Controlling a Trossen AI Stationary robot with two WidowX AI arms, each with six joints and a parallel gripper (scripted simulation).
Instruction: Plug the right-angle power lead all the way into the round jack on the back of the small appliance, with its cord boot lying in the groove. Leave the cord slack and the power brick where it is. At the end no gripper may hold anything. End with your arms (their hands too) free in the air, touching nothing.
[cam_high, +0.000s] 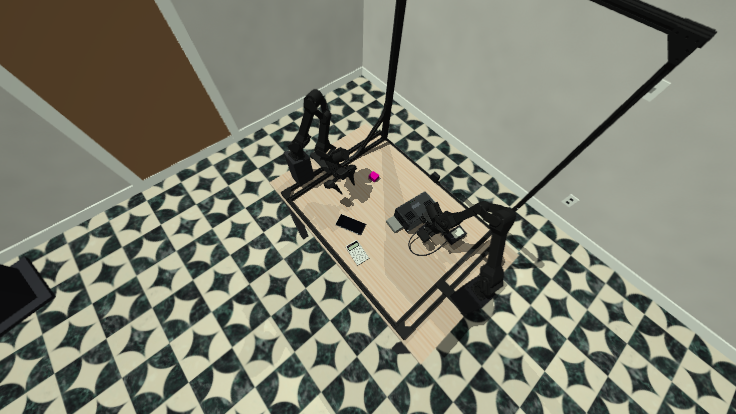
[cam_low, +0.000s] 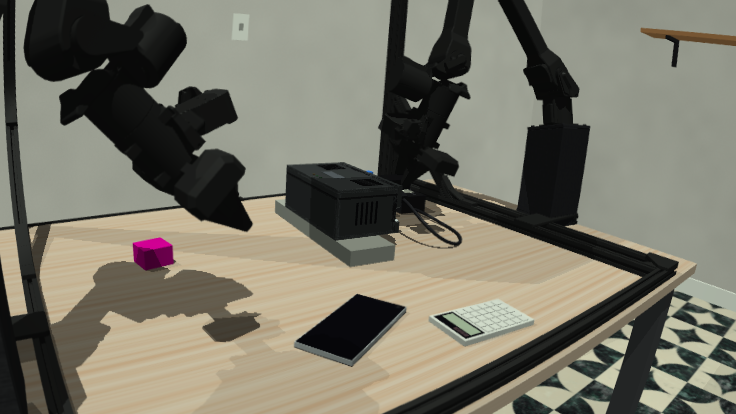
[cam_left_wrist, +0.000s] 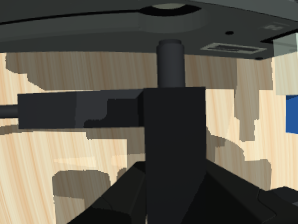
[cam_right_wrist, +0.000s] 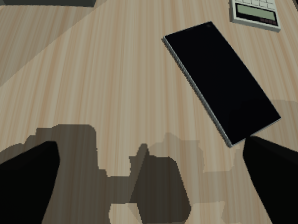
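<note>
The dark appliance stands on a grey base. In the left wrist view its round jack opening is at the top. My left gripper is shut on the black right-angle plug. The plug's barrel points at the appliance, its tip outside and a little short of the opening. The cord boot sticks out to the left, clear of the appliance; I cannot make out the groove. The cord hangs in a loose loop. My right gripper is open and empty above the table.
The power brick lies behind the appliance, near my left arm. A black phone, a calculator and a magenta block lie on the table. Black frame rails run along its edges.
</note>
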